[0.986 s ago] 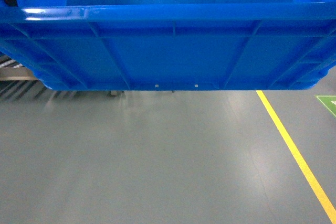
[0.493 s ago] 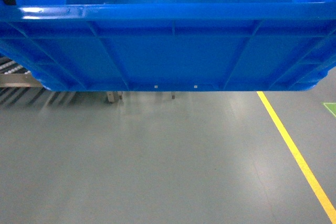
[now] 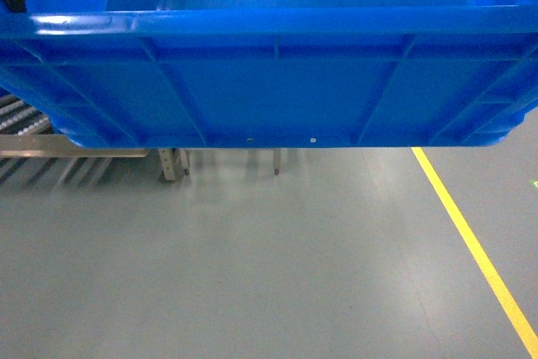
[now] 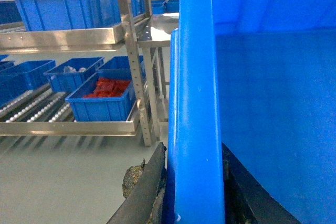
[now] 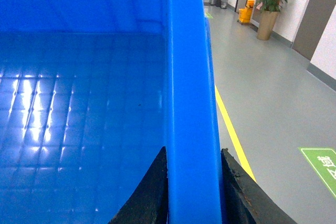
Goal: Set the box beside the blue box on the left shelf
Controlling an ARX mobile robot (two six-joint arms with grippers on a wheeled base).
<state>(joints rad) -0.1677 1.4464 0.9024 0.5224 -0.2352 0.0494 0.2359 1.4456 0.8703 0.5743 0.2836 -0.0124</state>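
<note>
The large bright-blue ribbed plastic crate (image 3: 277, 81) hangs level, long axis left-right, mouth up, left gripper (image 4: 195, 192) and right gripper (image 5: 193, 192) each clamped on an end rim.

Your left claw (image 4: 194, 192) clamps the box (image 4: 195, 103) rim, one finger each side; the left shelf (image 4: 68, 127) beyond holds blue crates (image 4: 102, 103).

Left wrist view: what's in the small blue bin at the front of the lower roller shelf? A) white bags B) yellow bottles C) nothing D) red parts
D: the small blue bin at the front of the left shelf holds a heap of red parts; the box sits clamped by its rim beside it.
</note>
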